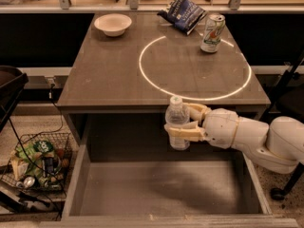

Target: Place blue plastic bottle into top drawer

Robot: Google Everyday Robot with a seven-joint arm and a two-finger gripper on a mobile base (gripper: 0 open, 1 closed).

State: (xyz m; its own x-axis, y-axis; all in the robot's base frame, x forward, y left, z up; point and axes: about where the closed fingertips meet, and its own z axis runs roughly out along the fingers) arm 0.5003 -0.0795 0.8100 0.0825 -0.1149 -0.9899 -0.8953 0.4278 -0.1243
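Observation:
The blue plastic bottle (177,122), clear with a white cap, stands upright in my gripper (183,121). The gripper's cream fingers (183,133) are shut around the bottle's middle. The bottle hangs in front of the table's front edge, over the back part of the open top drawer (161,186). The drawer is pulled out, grey, with a bare flat bottom. My white arm (256,137) reaches in from the right.
On the table (114,75) are a white bowl (113,24), a dark snack bag (183,13) and a green-and-white soda can (212,33), with a white ring drawn on the top. A wire basket (35,163) of items sits on the floor at left.

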